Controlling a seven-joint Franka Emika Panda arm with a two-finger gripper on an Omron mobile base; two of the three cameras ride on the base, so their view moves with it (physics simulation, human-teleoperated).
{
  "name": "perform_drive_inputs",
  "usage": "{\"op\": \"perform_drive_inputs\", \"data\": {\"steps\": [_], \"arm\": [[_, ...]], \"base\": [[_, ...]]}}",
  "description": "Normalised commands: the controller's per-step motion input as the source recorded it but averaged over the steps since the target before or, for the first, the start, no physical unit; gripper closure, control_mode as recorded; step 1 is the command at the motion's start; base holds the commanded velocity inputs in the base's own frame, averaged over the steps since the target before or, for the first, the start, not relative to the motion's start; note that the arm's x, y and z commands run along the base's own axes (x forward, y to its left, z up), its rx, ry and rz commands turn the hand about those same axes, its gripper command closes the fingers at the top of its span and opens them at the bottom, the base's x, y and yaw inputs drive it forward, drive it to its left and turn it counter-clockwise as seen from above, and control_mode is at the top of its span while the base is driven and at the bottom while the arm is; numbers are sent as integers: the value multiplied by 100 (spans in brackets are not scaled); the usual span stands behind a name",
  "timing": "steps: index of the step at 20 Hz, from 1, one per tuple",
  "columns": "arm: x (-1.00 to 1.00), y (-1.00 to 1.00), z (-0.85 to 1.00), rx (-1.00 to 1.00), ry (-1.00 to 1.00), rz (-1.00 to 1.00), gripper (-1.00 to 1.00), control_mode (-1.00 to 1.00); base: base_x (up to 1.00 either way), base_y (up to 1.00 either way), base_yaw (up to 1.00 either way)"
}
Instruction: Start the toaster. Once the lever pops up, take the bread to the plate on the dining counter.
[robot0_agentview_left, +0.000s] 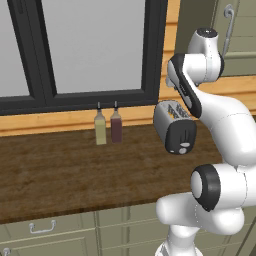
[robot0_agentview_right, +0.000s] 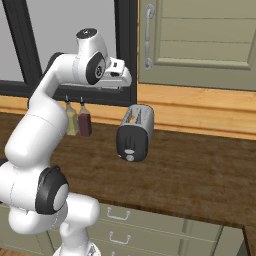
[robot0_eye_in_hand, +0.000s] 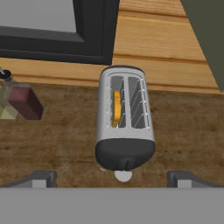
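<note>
toaster (robot0_eye_in_hand: 125, 120) on worktop | hand view: bread (robot0_eye_in_hand: 116, 108) in left slot | pincer (robot0_eye_in_hand: 116, 177) spread wide, holding nothing

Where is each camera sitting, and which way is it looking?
Left base view: behind the arm on its left, looking forward and down at the worktop, the two bottles and the toaster; the white arm rises at the lower right.
Right base view: behind the arm on its right, facing the same toaster; the arm rises at the lower left.
Hand view: on the hand, looking down into the toaster's slots, where the bread stands; the open gripper shows its fingertips at the bottom.
All three share the toaster.
</note>
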Motion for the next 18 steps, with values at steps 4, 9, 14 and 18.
{"op": "perform_drive_inputs", "data": {"steps": [4, 9, 14, 18], "arm": [[0, 0, 0, 0, 0, 0, -100, -100], [0, 0, 0, 0, 0, 0, -100, -100], [0, 0, 0, 0, 0, 0, -100, -100], [0, 0, 0, 0, 0, 0, -100, -100]], "base": [[0, 0, 0], [0, 0, 0], [0, 0, 0], [0, 0, 0]]}}
